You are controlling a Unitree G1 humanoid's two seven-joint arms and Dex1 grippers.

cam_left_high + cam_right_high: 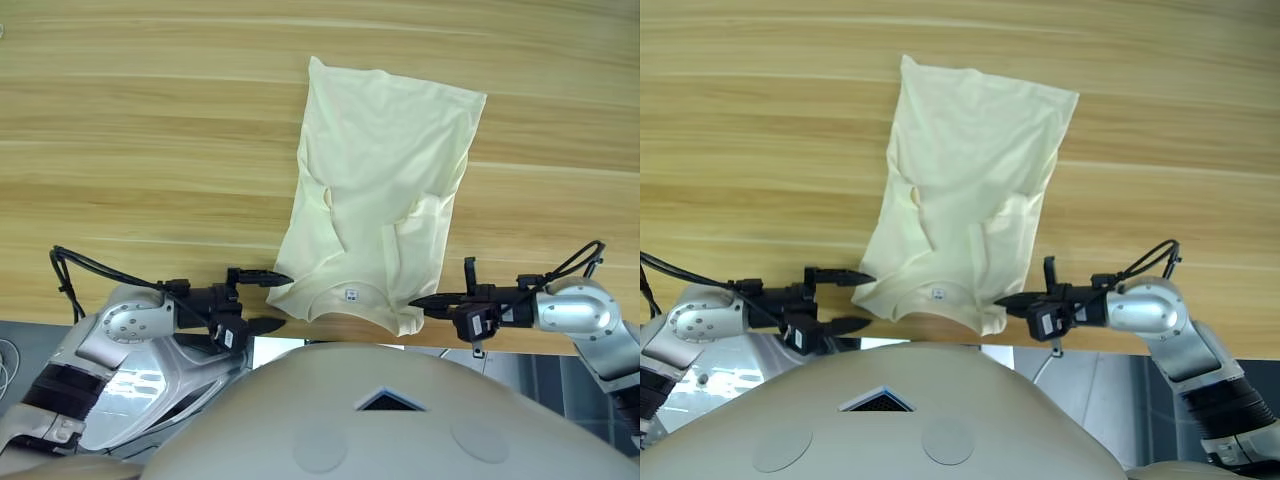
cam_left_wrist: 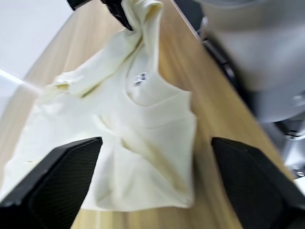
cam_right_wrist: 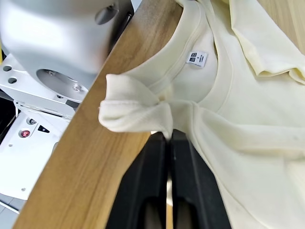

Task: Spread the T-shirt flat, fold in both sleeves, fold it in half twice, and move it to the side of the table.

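Pale yellow cotton T-shirt (image 1: 380, 190) at wooden table's (image 1: 150, 150) near edge: right gripper (image 3: 167, 137) fingers pinch one collar-end corner, left gripper (image 1: 284, 300) fingers gape empty. Left should grip the matching corner before lifting.

Stereo head pair looks down on the bench (image 1: 150, 120); close wrist cameras share the T-shirt (image 1: 380, 170) collar in their upper halves.

Pale cream-yellow T-shirt (image 1: 385, 170), plain; small white neck label (image 1: 352, 294). Light honey-brown table (image 1: 150, 130), streaky horizontal wood grain. Black left gripper (image 1: 287, 300), black right gripper (image 1: 415, 301).
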